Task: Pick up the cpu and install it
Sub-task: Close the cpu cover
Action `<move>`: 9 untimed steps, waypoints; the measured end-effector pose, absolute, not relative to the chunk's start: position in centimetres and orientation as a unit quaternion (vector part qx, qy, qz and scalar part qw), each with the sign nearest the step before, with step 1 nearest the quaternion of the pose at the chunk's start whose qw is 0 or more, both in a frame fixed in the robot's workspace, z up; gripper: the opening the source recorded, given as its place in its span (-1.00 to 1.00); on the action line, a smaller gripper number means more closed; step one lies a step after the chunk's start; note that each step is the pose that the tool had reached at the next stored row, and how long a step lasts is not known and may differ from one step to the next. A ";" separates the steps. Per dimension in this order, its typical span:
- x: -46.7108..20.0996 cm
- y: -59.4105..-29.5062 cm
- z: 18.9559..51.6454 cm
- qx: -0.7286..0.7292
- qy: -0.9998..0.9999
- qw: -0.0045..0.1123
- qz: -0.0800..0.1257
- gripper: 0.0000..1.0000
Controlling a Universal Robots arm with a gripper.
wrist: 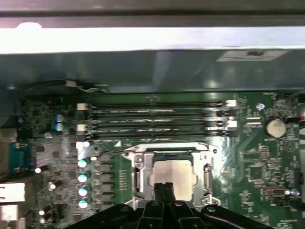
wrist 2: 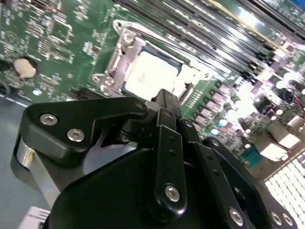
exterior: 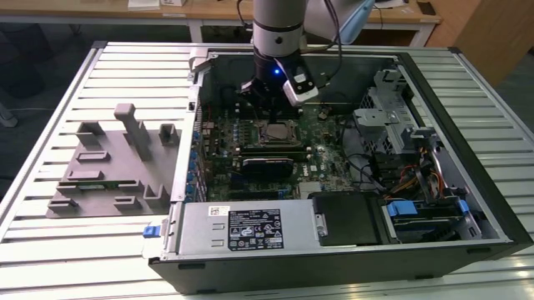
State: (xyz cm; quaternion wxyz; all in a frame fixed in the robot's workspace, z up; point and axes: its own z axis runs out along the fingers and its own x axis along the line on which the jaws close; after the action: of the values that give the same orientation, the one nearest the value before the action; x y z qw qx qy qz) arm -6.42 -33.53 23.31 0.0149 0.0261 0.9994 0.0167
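Cpu seated in its socket, pincer closed over it.

On the exterior view's left, a gray moulded fixture (exterior: 112, 165) lies on the slatted worktop (exterior: 50, 250), with the open computer case (exterior: 334, 270) beside it. Inside the case, the cpu (wrist: 174, 171) lies flat in the metal-framed socket (wrist: 142, 175). The pincer (wrist: 164, 188) hangs over the cpu's edge, its fingers pressed together and gripping nothing; contact cannot be told.

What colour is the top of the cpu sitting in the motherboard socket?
The cpu top is silvery grey, clearest in the first wrist view.
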 end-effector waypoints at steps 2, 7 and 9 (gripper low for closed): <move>-6.0 -33.5 23.3 0.026 0.999 0.015 0.017 -0.79; -5.0 -33.5 23.3 0.026 0.999 0.014 0.016 -0.79; -5.0 -33.5 23.3 0.026 0.999 0.014 0.015 -0.79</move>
State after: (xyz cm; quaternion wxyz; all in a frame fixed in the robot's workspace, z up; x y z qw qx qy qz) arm -5.02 -33.54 23.35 0.0142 0.0261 0.9994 0.0154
